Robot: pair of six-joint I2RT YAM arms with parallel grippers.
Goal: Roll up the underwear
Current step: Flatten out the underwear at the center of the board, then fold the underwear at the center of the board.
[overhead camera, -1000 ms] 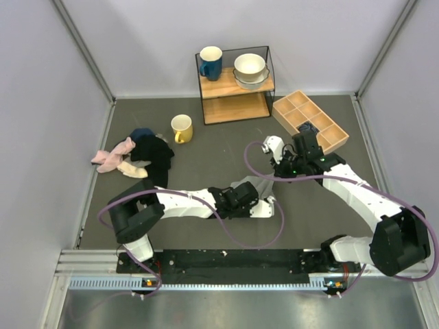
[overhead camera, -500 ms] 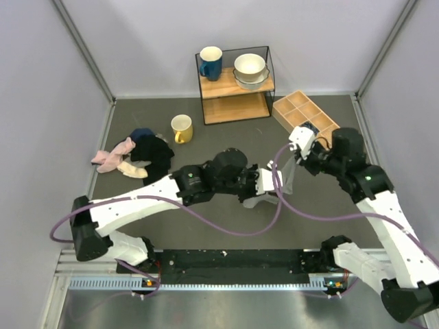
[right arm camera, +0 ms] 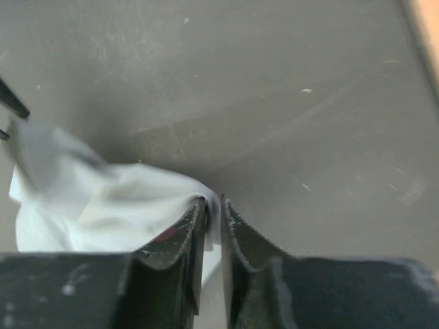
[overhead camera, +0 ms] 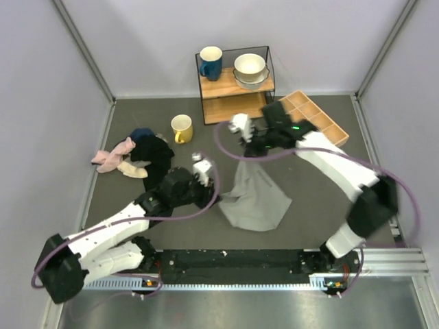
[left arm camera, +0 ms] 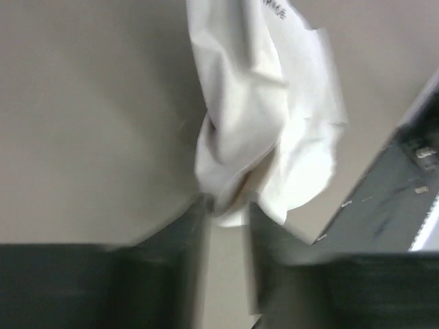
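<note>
since a second ago both arms have moved left over the counter [overhead camera: 322, 205]: the right hand [overhead camera: 247, 149] has swung toward the far edge, and the left arm has drawn back toward the near-left corner. the underwear [overhead camera: 255, 199], bunched between them before, is now opened into a fan. small dark lettering [left arm camera: 273, 8] runs along one edge of the cloth in the left wrist view, too blurred to read. the long axis runs from far to near, leaning a little to the right. the narrow end points at the far edge and the broad end faces the near edge, stopping short of it. the right hand is clamped on that narrow end, a fold of pale cloth nipped between its nearly closed jaws in its own view. the left hand [overhead camera: 211, 194] sits at the cloth's left corner. its fingers stand slightly apart with a fold at their tips, but the blur hides whether they grip it. the shelf rack [overhead camera: 235, 103] and wooden tray [overhead camera: 312, 118] stand near the right hand. the yellow mug [overhead camera: 181, 128] and a pile of clothes [overhead camera: 137, 156] lie toward the left edge. bare counter shows between the cloth and the right edge.
</note>
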